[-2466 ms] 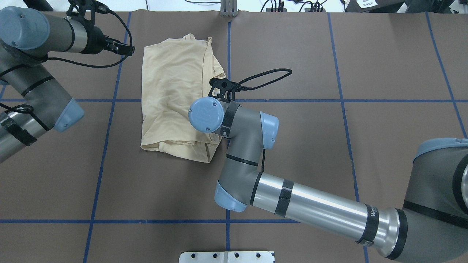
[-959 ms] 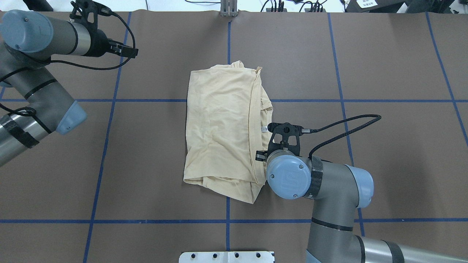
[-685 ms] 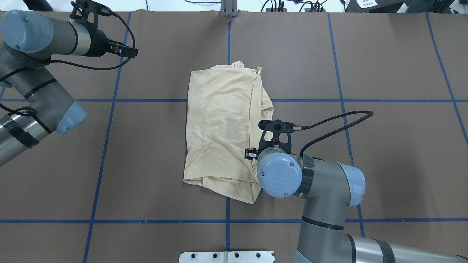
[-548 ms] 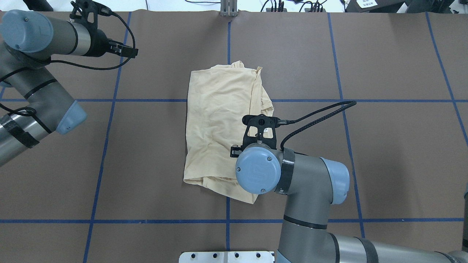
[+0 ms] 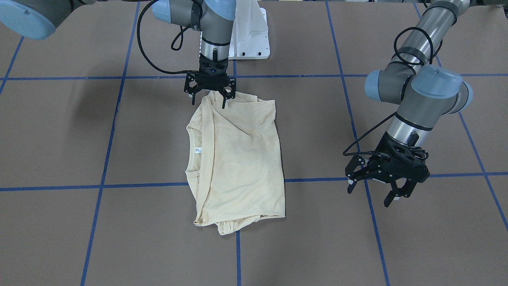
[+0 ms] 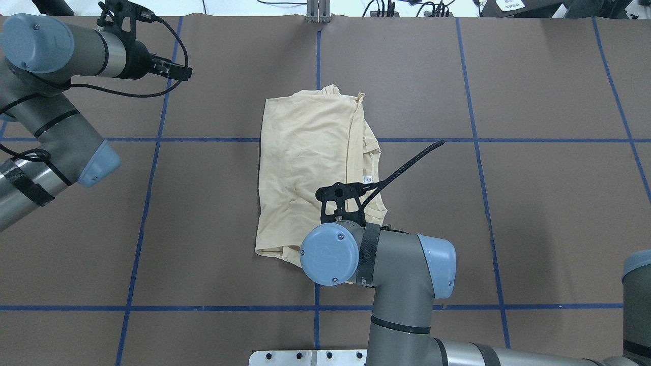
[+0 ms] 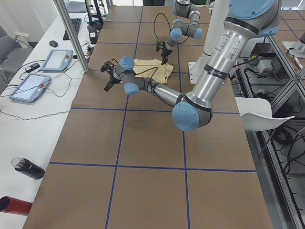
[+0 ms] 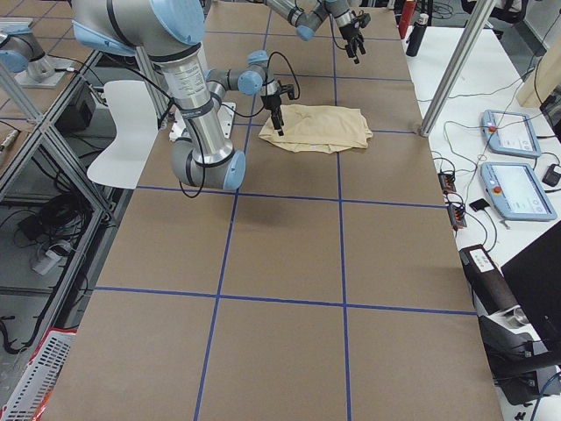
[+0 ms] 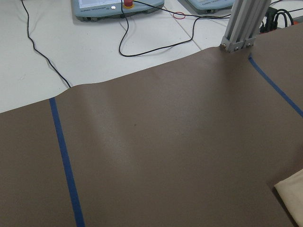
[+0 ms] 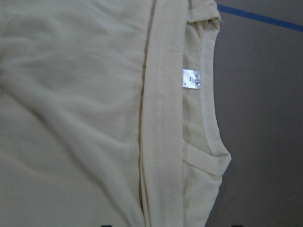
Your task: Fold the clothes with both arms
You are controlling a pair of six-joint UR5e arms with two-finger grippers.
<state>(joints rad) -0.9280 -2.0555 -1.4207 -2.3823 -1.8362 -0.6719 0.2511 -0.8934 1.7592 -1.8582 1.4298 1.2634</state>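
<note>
The pale cream-yellow shirt (image 5: 238,159) lies folded in a rough rectangle at the table's middle (image 6: 305,162), print hidden. Its small white neck label (image 10: 191,78) shows at the collar. My right gripper (image 5: 209,99) is open and points down, with its fingers over the shirt's edge nearest the robot base. In the overhead view my own wrist (image 6: 330,254) hides it. My left gripper (image 5: 371,194) is open and empty. It hovers above bare table well off to the shirt's side (image 6: 175,71). The left wrist view shows only a corner of the shirt (image 9: 291,198).
The brown table cover (image 6: 508,203) carries a grid of blue tape lines (image 6: 203,308). A white base plate (image 5: 250,31) stands at the robot's edge. A metal post (image 6: 318,12) stands at the far edge. Teach pendants (image 7: 52,59) and bottles (image 7: 28,169) lie on a side desk.
The shirt was dragged from a little left of the table's middle to the middle and has lain still since. My right gripper then swung from the shirt's right side to its near edge. The left arm barely moved.
</note>
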